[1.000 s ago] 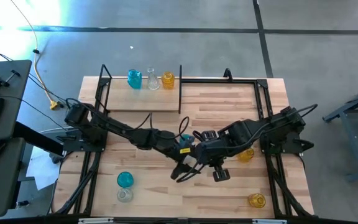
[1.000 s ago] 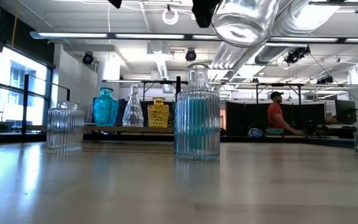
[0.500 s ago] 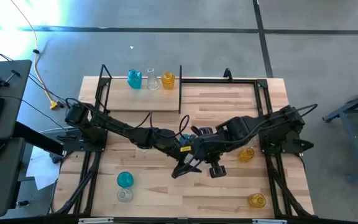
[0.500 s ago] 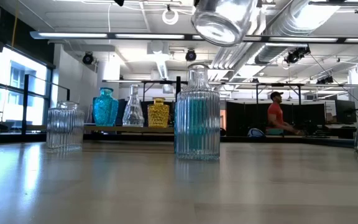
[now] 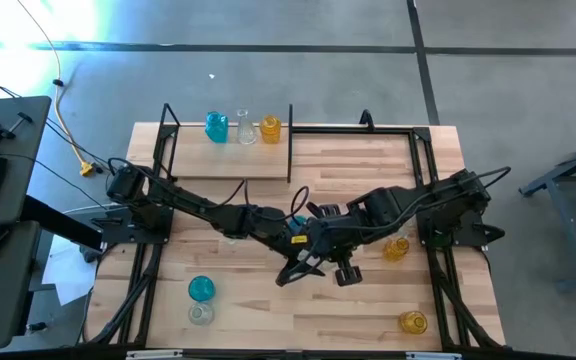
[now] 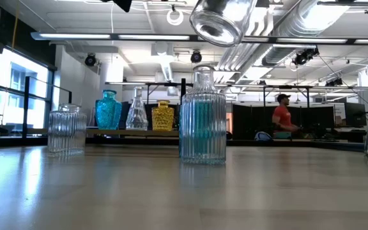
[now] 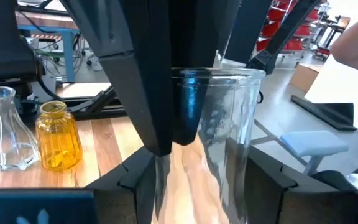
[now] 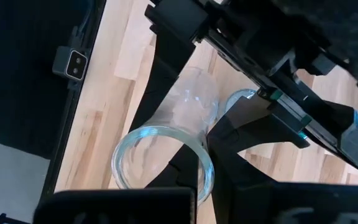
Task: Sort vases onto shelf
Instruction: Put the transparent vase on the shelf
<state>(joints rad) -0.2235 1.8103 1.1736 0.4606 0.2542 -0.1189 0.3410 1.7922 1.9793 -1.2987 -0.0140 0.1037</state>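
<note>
A clear glass vase [image 7: 219,140] hangs high over the middle of the table, also seen in the low view [image 6: 225,22], with my right gripper [image 5: 323,245] shut on it. My left gripper [image 7: 207,186] reaches in level from the table's left. It has one finger on each side of the vase's body. On the shelf [image 5: 230,165] at the far left stand a teal vase [image 5: 216,126], a clear vase [image 5: 245,128] and an amber vase [image 5: 270,128]. My right gripper holds the vase by its mouth rim [image 7: 229,73], one finger [image 7: 188,106] inside the mouth and one [image 7: 135,74] outside. The fingers slant down from above. The vase hangs below them, clear of the table, its base [image 6: 219,29] tipped. My left gripper's fingers [image 7: 269,183] flank the vase's body; whether they touch it I cannot tell.
A teal vase [image 5: 200,288] and a clear vase [image 5: 200,313] stand near the front left. Two amber vases [image 5: 396,248] [image 5: 413,322] stand at the right. Black frame rails [image 5: 423,160] run along the table's sides. A person [image 6: 283,118] is in the room behind.
My right gripper has carried the clear vase a little toward the table's left, closer between my left gripper's fingers, and the vase has tipped slightly, staying lifted clear.
</note>
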